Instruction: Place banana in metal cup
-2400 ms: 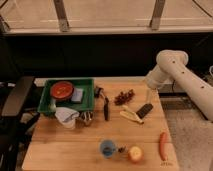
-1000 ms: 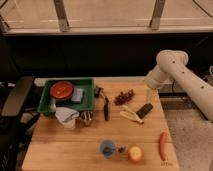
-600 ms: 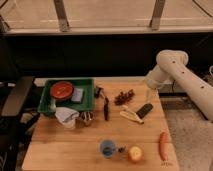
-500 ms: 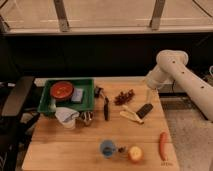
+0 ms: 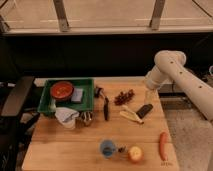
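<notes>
The pale yellow banana (image 5: 130, 115) lies on the wooden table (image 5: 75, 145), right of centre. My gripper (image 5: 144, 110) hangs from the white arm (image 5: 167, 65) at the right and sits well above the table, just right of the banana's far end. The small dark metal cup (image 5: 87, 118) stands to the left, just in front of the green tray and beside a white crumpled object. The banana and the cup are about a hand's length apart.
A green tray (image 5: 85, 82) holds a red bowl (image 5: 62, 90) at the left. Dark grapes (image 5: 125, 96) and a black utensil (image 5: 105, 106) lie mid-table. A blue cup (image 5: 106, 148), an apple (image 5: 134, 154) and a carrot (image 5: 162, 145) are near the front edge. A white crumpled object (image 5: 66, 117) lies by the tray.
</notes>
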Robot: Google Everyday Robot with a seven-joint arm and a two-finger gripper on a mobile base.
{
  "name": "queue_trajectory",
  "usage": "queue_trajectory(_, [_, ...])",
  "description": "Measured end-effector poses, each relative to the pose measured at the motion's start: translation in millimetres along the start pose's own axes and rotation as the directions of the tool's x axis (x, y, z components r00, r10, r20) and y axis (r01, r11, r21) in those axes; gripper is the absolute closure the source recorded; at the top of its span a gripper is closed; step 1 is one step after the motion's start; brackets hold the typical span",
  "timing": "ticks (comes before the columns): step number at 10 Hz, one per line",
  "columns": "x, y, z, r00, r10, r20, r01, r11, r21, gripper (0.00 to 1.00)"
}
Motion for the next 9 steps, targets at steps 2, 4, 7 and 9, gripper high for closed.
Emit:
queue_trajectory(2, [-5.4, 9.6, 8.4, 0.999, 0.049, -0.001, -0.049, 0.999, -0.007, 0.28])
queue_trajectory(4, [-15.8, 18.4, 24.9, 0.996, 0.089, -0.018, -0.089, 0.996, -0.009, 0.28])
queue_trajectory(7, [-23.9, 26.9, 44.9, 0.993, 0.115, -0.031, -0.116, 0.993, -0.009, 0.28])
queue_trajectory(9, [-21.1, 30.9, 64.6, 0.988, 0.154, -0.029, -0.154, 0.988, -0.011, 0.28])
